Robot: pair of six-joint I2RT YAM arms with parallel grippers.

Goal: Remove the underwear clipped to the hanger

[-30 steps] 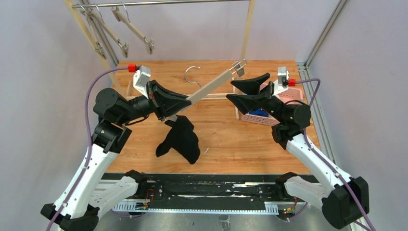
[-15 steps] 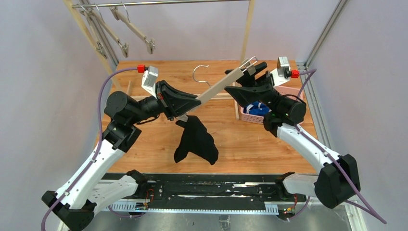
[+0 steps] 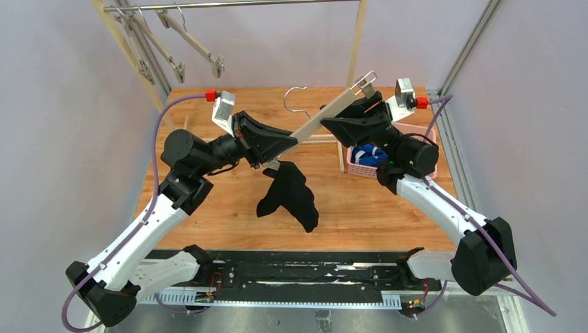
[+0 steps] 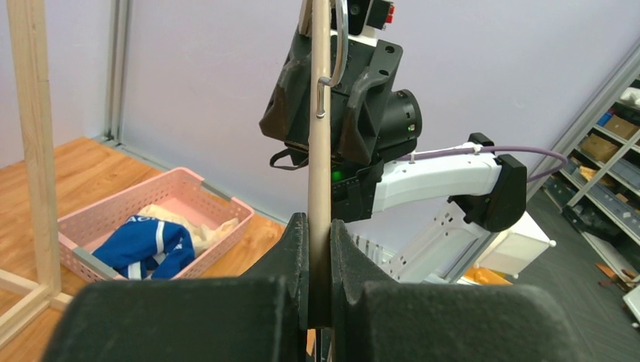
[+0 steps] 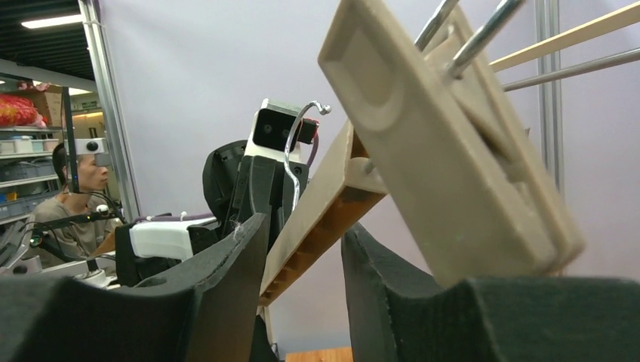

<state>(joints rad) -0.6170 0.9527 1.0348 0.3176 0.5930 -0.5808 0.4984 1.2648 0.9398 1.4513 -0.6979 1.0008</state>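
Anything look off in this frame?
Black underwear dangles bunched from a single clip at the left gripper end of the hanger, which is held tilted. Far clip is empty, with the right gripper open around that end. No visible damage.

Wood-grain table (image 3: 388,215), orange-brown. Plain pale lilac-grey walls (image 3: 291,48) on three sides. Aluminium uprights (image 3: 473,43) at the right rear corner.

Light-wood rack at the back of the table: slanted post on the left, straight post (image 3: 358,41) on the right, metal rail (image 3: 229,5) across the top. Spare hangers (image 3: 197,47) hang on the rail, toward its left end.

Left wrist view: past the table edge, dark grey floor (image 4: 604,264); shelving (image 4: 607,143) with boxes at far right.

Right wrist view: strip light (image 5: 51,20) on a dark ceiling, upper left. Shelves (image 5: 26,143) below it, stocked. A person (image 5: 75,181) sits in front of them.

Lighting over the table is even, shadows soft.
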